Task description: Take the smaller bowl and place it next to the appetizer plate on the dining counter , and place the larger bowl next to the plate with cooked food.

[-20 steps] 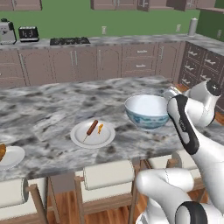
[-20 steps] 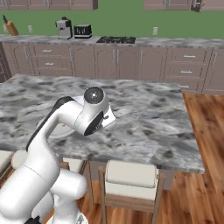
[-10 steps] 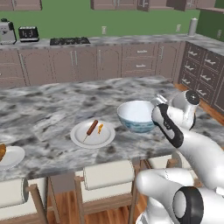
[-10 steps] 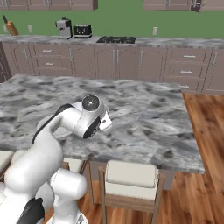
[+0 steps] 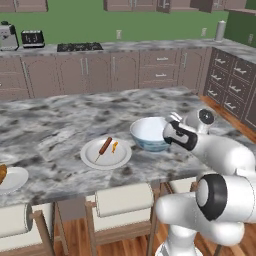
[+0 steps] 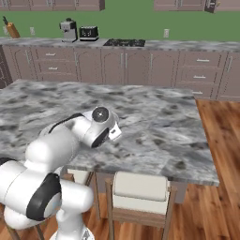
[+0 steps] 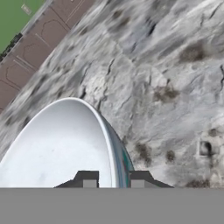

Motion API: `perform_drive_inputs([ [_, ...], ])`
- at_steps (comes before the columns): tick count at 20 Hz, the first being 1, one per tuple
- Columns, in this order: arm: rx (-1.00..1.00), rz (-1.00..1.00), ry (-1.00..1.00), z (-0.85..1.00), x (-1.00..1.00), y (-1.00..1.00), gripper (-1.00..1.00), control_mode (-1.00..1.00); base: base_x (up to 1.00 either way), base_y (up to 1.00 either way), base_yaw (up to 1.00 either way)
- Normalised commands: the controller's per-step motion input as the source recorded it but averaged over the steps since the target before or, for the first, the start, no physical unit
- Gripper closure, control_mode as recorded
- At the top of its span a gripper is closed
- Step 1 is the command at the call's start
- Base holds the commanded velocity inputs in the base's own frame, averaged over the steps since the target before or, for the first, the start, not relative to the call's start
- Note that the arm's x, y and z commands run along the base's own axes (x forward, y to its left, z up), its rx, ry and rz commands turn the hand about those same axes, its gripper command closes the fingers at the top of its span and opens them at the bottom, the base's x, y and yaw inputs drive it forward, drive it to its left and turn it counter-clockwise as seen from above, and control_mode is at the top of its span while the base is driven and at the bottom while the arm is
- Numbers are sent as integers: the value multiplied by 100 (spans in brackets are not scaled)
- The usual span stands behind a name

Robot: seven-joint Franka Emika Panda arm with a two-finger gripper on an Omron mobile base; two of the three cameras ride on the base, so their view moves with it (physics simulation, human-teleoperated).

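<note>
The larger bowl [image 5: 149, 132], white inside with a blue-teal pattern outside, is on the dining counter [image 5: 55, 117], just right of the plate with cooked food [image 5: 106, 153]. I cannot tell whether it rests on the stone or hangs just above it. My gripper [image 5: 169, 133] is shut on the bowl's right rim. In the hand view the fingertips [image 7: 89, 180] straddle the rim of the larger bowl [image 7: 57, 144], one inside and one outside, over the marbled counter [image 7: 170, 74]. The appetizer plate [image 5: 11, 178] lies at the counter's far left. The smaller bowl is out of view.
Padded stools [image 5: 122, 200] stand under the counter's near edge. A back counter along the green wall carries a stove [image 5: 80, 47] and a toaster [image 5: 32, 37]. Brown drawers [image 5: 227, 95] line the right side. My own arm [image 6: 79, 133] leans over the counter.
The gripper has carried the larger bowl leftward and lower, closer to the plate with cooked food. The arm has folded down over the counter.
</note>
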Motion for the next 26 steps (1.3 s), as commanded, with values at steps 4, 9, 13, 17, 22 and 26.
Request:
perform_drive_inputs([
  [4, 0, 0, 0, -22, 61, 0, 100, -100, 0, 0, 0],
  [9, 0, 0, 0, -36, 46, 0, 100, -100, 0, 0, 0],
  [13, 0, 0, 0, -46, 35, 0, 100, -100, 0, 0, 0],
  [17, 0, 0, 0, -37, 42, 0, 100, -100, 0, 0, 0],
  [22, 0, 0, 0, -19, 16, 1, 100, -100, 0, 0, 0],
  [26, -1, 0, 0, 40, -21, 7, -100, -100, 0, 0, 0],
])
